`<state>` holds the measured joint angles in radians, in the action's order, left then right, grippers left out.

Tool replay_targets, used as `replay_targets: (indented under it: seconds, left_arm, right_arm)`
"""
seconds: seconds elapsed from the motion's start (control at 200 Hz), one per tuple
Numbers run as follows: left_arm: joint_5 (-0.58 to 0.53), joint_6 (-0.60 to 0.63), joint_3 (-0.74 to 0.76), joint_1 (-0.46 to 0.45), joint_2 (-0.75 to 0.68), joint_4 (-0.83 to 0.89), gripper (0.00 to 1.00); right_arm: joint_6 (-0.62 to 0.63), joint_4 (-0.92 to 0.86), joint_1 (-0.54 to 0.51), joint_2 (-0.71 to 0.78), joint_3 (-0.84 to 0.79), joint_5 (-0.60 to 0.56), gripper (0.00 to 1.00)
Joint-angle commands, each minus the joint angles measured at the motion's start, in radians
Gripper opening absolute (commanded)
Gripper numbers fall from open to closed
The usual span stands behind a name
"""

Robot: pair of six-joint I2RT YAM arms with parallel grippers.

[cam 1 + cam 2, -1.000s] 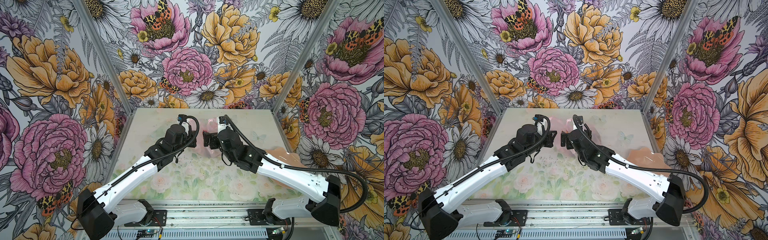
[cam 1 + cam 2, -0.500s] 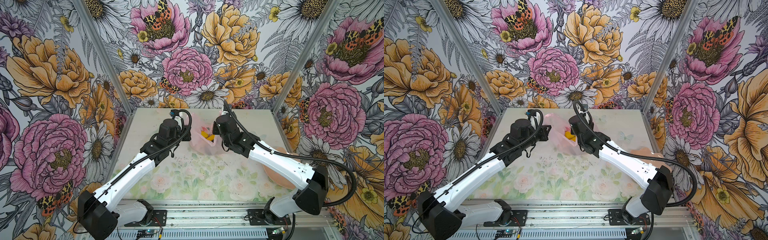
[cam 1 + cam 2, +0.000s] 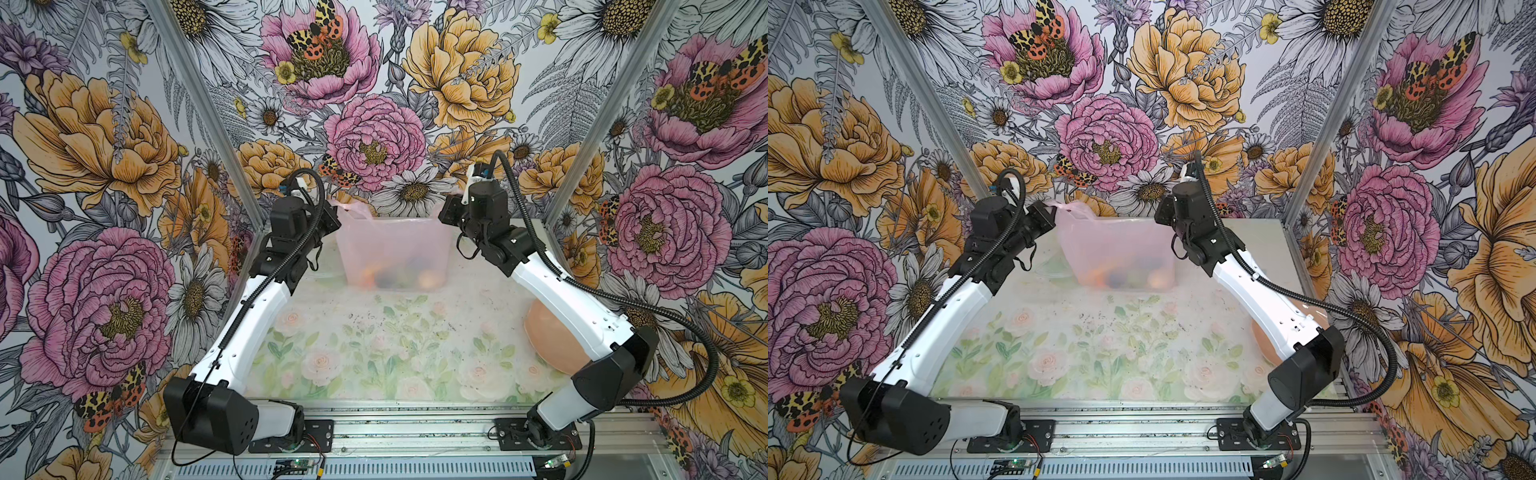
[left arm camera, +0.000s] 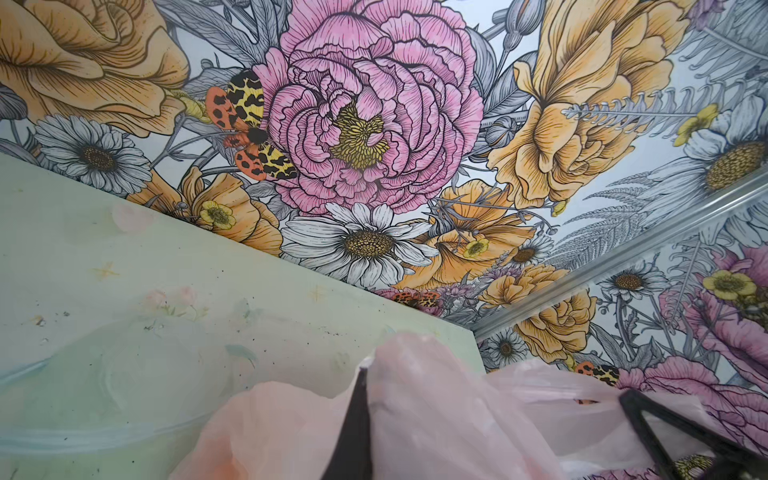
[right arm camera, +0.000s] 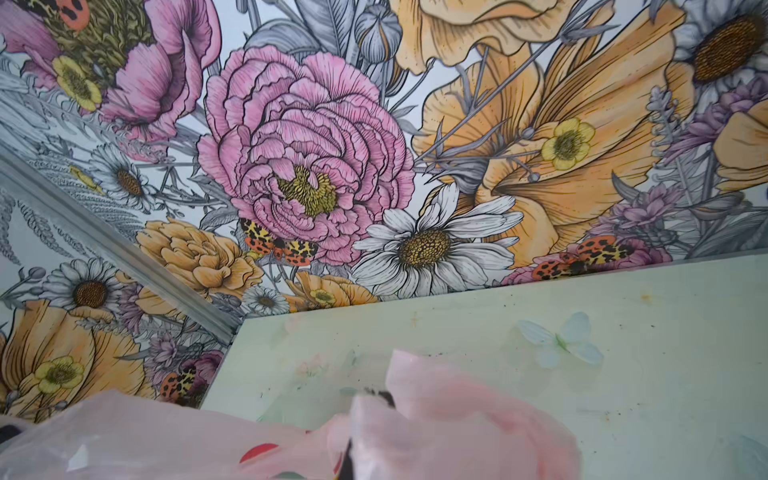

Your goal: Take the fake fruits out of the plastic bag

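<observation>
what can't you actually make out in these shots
fake fruits: in both top views, only blurred colour blobs through the plastic bag; kinds unclear.
dish: in both top views, partly behind the right arm.
left gripper and right gripper fingertips: wrist views, wrapped in bag film.

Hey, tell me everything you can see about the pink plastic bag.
The plastic bag is thin, translucent pink film with small red prints, crinkled where gripped. It hangs stretched wide between the left hand and right hand, each shut on a top corner, at the far end of the table. The fake fruits show blurred through its bottom, which seems to rest there.
</observation>
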<state>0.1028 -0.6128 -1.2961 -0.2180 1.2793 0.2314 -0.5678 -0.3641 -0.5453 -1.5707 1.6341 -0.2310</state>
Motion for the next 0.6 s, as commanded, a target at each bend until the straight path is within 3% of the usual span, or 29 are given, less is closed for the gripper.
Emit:
replay_targets:
  seconds: [0.0, 0.265, 0.435, 0.49, 0.59]
  left_arm:
    - [0.066, -0.037, 0.161, -0.010, -0.133, -0.027, 0.00]
    - [0.065, -0.119, 0.743, -0.050, -0.455, -0.143, 0.00]
    - [0.049, -0.112, 0.852, -0.030, -0.574, -0.023, 0.00]
    - [0.040, -0.114, 0.860, -0.021, -0.623, 0.012, 0.07]
    - [0.039, -0.099, 0.824, -0.017, -0.674, 0.096, 0.31]
  right_arm:
    - [-0.047, 0.097, -0.030, 0.059, -0.170, 0.125, 0.00]
    - [-0.132, 0.391, -0.125, 0.171, -0.641, 0.215, 0.00]
    - [-0.167, 0.478, -0.141, 0.202, -0.796, 0.207, 0.00]
    - [-0.157, 0.481, -0.153, 0.214, -0.810, 0.193, 0.00]
    - [-0.136, 0.470, -0.182, 0.233, -0.810, 0.156, 0.00]
